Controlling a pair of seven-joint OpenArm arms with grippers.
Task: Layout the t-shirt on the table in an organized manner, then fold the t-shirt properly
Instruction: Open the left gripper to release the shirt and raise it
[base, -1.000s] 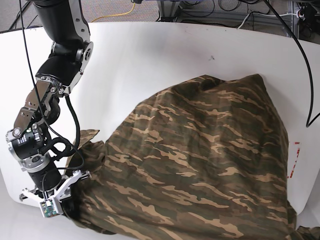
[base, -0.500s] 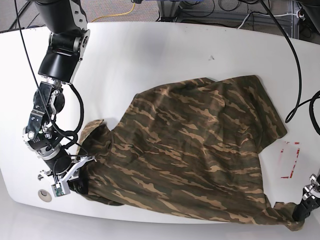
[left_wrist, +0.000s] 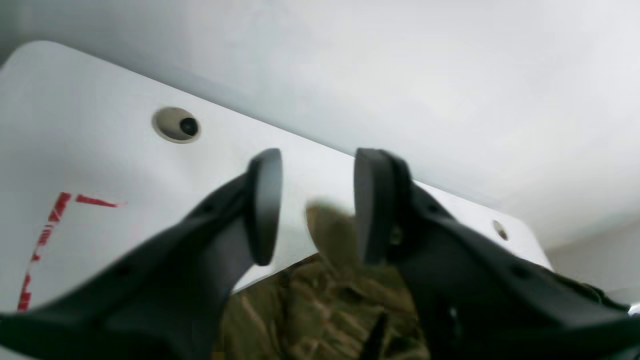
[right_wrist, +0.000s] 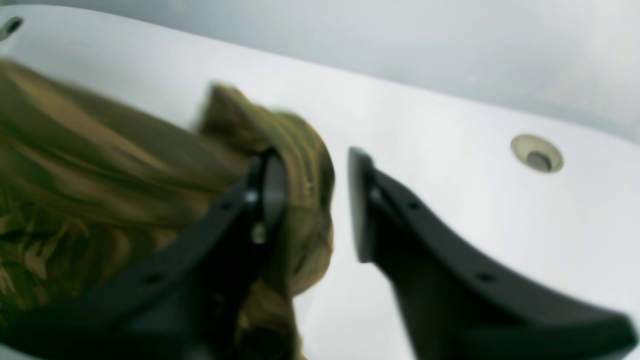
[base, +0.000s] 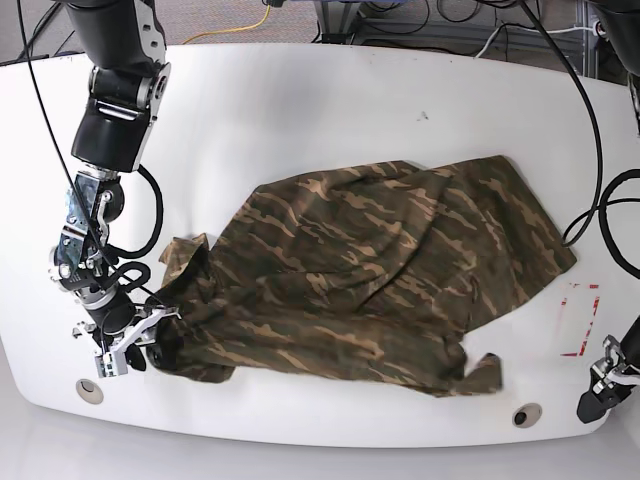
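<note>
The glossy white counter (base: 330, 110) has rounded edges. Across its middle and toward the near left lies the rumpled camouflage t-shirt (base: 370, 270). A small red outline mark (base: 578, 318) sits near the right edge. Two round holes (base: 527, 413) pierce the near edge, one at each corner.

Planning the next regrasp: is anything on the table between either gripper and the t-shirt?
Nothing visible. The t-shirt lies crumpled on the table. The right gripper sits at its edge, jaws apart. The left gripper stands off the cloth's corner, only bare tabletop and a red outline mark nearby.
</note>
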